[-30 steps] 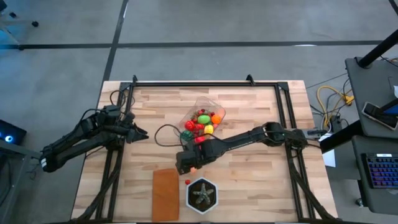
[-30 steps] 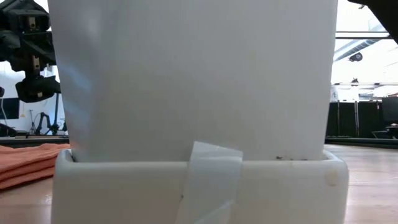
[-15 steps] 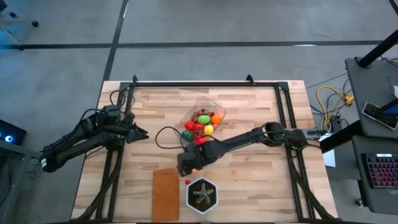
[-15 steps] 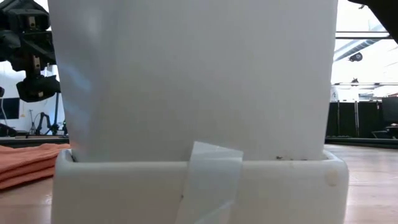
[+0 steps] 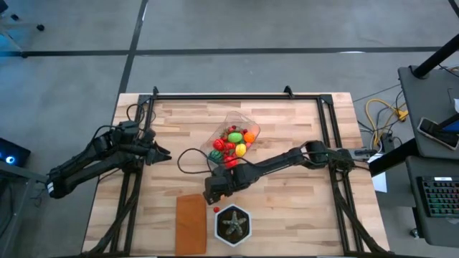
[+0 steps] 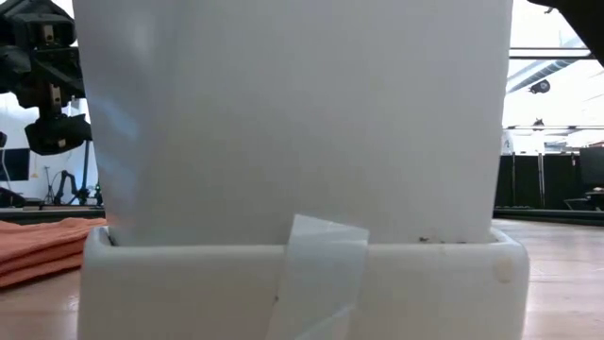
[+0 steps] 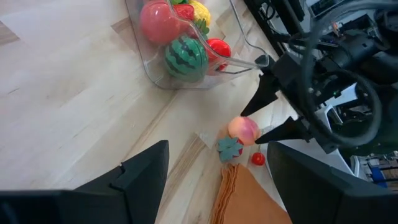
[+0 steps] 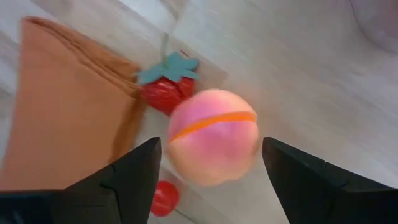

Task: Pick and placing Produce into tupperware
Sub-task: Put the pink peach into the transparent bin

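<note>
Tupperware (image 5: pixel 233 136) at frame centre, holding red, green, orange, yellow pieces plus one striped watermelon (image 7: pixel 186 56); below it right gripper (image 5: pixel 217 192), fingers apart around one peach (image 8: pixel 213 145), beside one strawberry (image 8: pixel 165 87), one small red piece (image 8: pixel 164 196); left gripper (image 5: pixel 162 153) parted, centre-left.

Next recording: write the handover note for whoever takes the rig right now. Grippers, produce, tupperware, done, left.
Right gripper: open, straddling a peach on the table, not gripping.
Left gripper: open, waiting at the table's left.
Tupperware: mid-table, already holding several produce pieces, including a watermelon.
Left: the peach, a strawberry beside the orange cloth, and a small red piece nearby.
</note>
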